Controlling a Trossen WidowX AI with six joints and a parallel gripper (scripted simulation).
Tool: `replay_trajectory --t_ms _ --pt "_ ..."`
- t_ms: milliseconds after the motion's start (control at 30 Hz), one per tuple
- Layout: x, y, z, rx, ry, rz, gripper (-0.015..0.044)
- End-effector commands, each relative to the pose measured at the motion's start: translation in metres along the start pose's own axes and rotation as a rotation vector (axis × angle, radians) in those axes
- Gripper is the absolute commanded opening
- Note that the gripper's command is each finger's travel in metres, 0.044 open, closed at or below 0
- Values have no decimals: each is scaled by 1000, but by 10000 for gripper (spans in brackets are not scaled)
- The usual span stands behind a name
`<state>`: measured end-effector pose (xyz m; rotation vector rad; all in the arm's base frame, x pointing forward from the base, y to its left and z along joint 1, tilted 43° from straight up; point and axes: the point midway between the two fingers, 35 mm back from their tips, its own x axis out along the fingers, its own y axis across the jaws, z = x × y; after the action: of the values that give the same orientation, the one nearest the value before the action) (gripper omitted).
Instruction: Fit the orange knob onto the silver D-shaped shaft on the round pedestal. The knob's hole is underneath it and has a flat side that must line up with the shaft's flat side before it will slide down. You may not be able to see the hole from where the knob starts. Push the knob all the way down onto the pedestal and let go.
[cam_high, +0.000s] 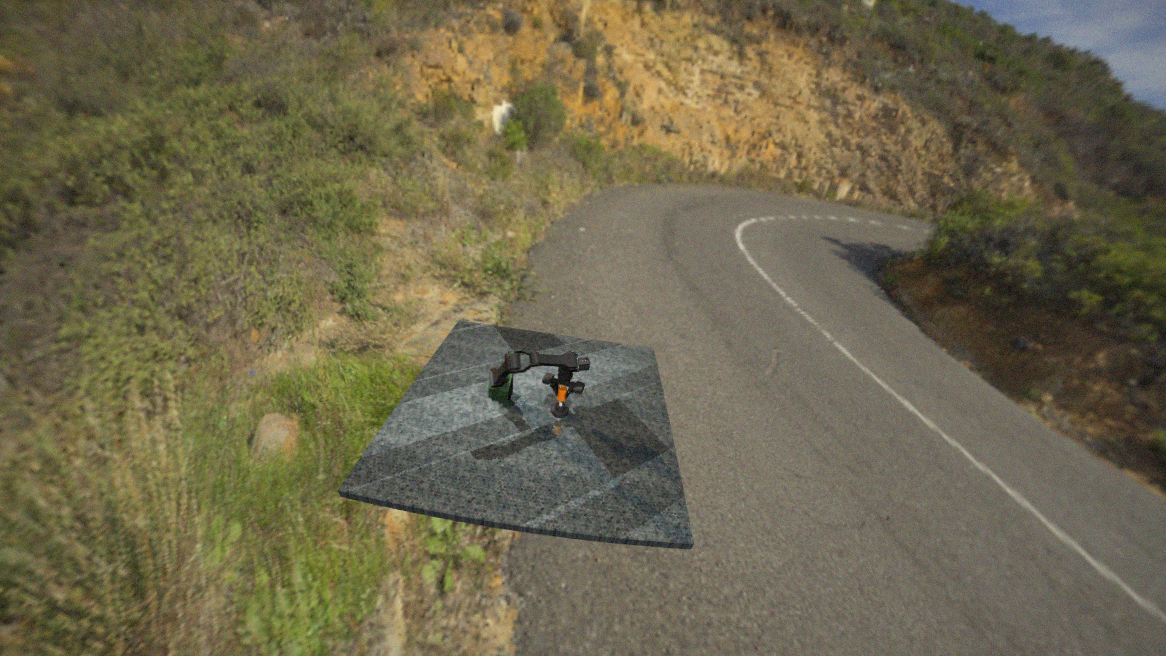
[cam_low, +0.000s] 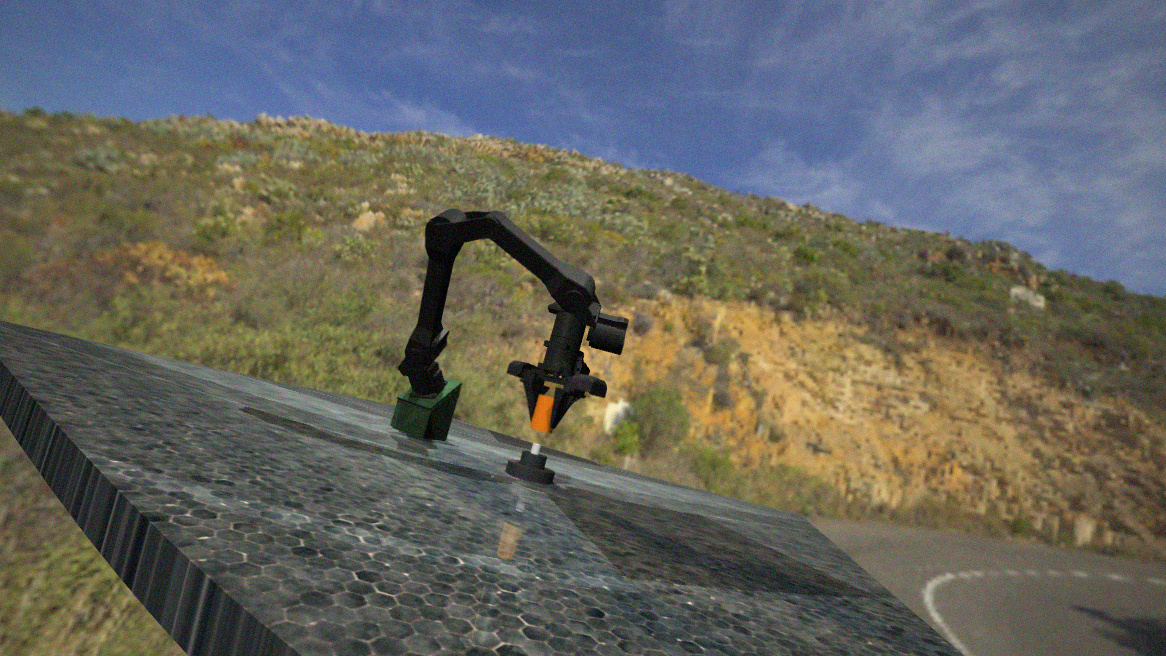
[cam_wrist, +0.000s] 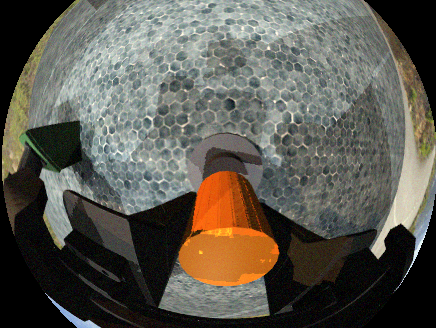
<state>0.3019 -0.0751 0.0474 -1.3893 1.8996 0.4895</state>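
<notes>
The orange knob (cam_high: 562, 394) (cam_low: 542, 412) (cam_wrist: 226, 210) is held upright between the fingers of my gripper (cam_high: 562, 397) (cam_low: 543, 420) (cam_wrist: 226, 204), which is shut on it. The knob hangs just above the silver shaft (cam_high: 560, 404) (cam_low: 535, 448), with a small gap between them in the exterior view. The shaft stands on the dark round pedestal (cam_high: 559, 412) (cam_low: 530, 469) (cam_wrist: 198, 155). In the wrist view the knob covers the shaft, and the pedestal shows just beyond the knob. The knob's hole is underneath and hidden. Whether the flat sides line up cannot be seen.
The arm's green base block (cam_high: 500, 388) (cam_low: 426, 412) (cam_wrist: 60, 145) stands on the tiled table top (cam_high: 505, 489) (cam_low: 391, 562) (cam_wrist: 150, 95), left of the pedestal. Shadows and reflections lie on the table top. A road and hillside are behind.
</notes>
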Motion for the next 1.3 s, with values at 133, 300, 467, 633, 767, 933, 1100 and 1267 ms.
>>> replay_trajectory --t_ms 133,300,467,633,767,933,1100,1267 --pt "9 -1 -1 -4 2 -10 0" --pt "24 -1 -2 -3 3 -10 0" --pt "21 -1 -2 2 3 -10 0" --pt "21 -2 -2 2 3 -10 0" --pt "21 -2 -2 2 3 -10 0" --pt "22 -1 -3 2 3 -10 0" --pt "22 -2 -2 2 3 -10 0" --pt "22 -2 -1 2 3 -10 0"
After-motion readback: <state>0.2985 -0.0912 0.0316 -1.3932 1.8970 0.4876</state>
